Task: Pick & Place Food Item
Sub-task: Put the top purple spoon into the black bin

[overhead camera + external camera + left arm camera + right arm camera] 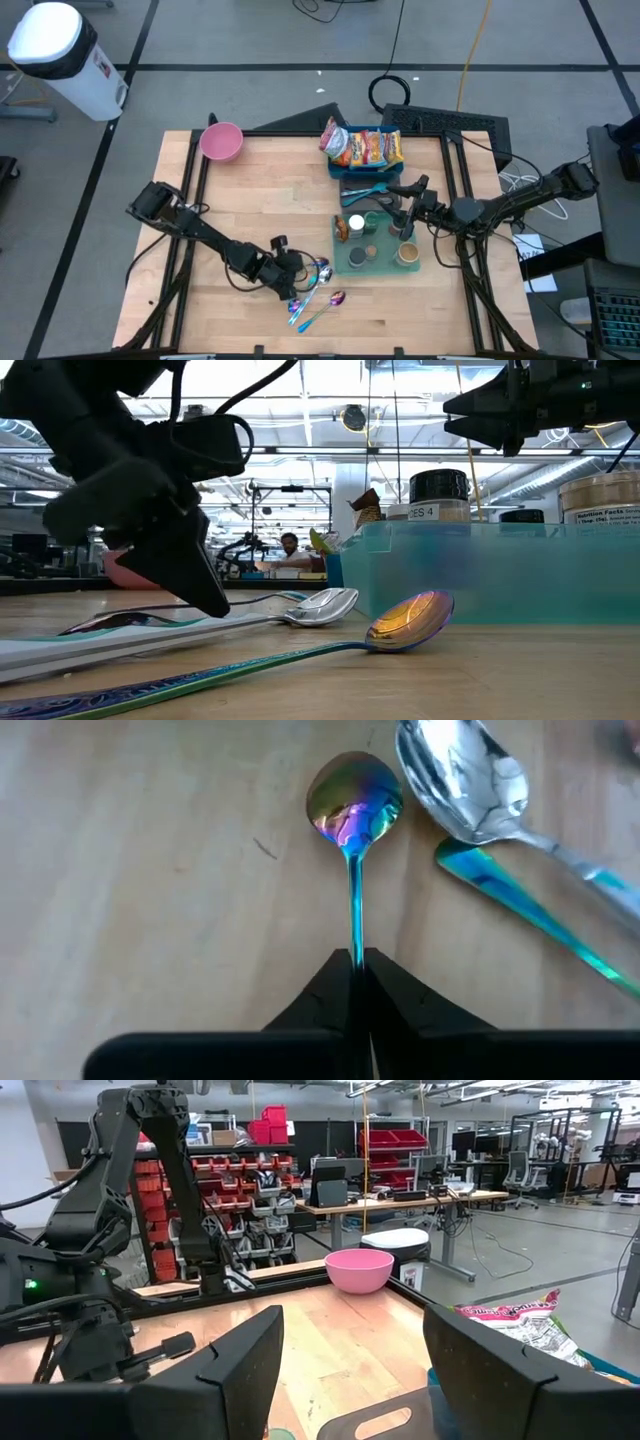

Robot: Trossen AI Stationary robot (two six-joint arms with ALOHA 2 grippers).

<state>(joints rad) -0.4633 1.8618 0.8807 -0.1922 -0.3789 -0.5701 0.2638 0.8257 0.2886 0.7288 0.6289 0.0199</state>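
Near the desk's front edge, our left gripper (358,965) has its fingers clamped on the handle of the iridescent rainbow metal spoon (354,805). We should lift straight, keeping clear of the silver spoon (470,775) beside it. Right gripper (350,1370) hovers over the teal tray (347,262), fingers apart.

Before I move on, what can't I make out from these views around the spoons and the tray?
- Left pincer, left wrist view: spoon handle's far end hidden behind the fingers.
- Teal tray, low view: blurred; contents mostly hidden by its wall.
- Jars, high view: labels too small.
- Right pincer, right wrist view: tray below cut off.
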